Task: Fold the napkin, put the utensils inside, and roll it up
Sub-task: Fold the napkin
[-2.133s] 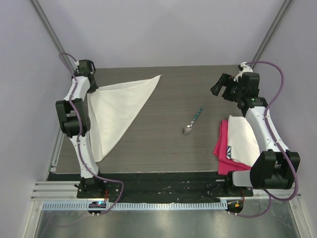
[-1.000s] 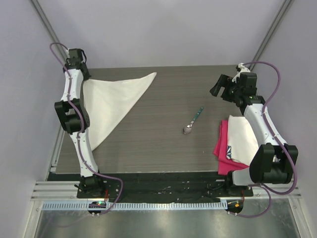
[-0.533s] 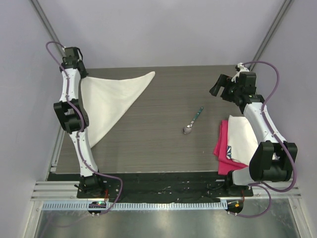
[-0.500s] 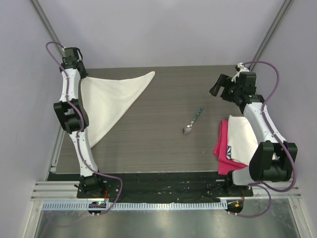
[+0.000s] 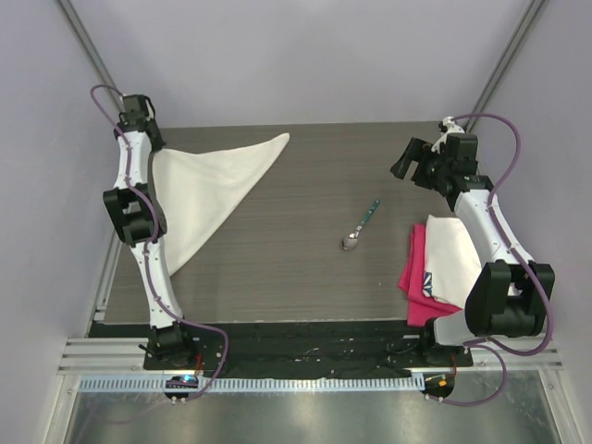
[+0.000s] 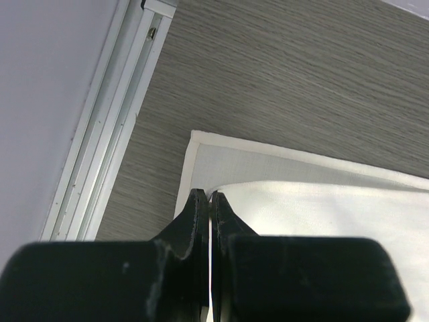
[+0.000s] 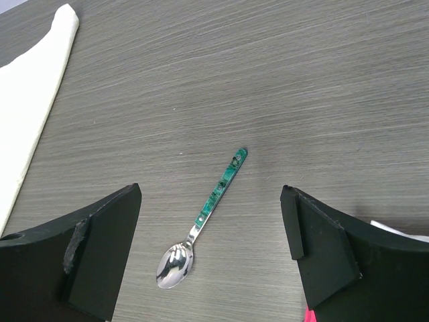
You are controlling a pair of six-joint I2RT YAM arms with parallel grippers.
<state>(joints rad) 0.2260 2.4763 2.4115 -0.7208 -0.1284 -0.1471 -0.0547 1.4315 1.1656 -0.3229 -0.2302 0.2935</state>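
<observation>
Since our left claw [image 6: 208, 199] pinches a napkin [image 6: 322, 221] corner, we should lower it squarely onto the layer beneath; our right claw [image 5: 407, 162] hangs spread wide.

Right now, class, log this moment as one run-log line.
phase: folding napkin | left gripper: shut on napkin corner, far-left | right gripper: open, apart from spoon | spoon: on table, outside napkin

Matt cloth napkin [image 5: 208, 180], glossy metal spoon [image 7: 206, 209] — woodgrain table [image 5: 305, 185]
</observation>
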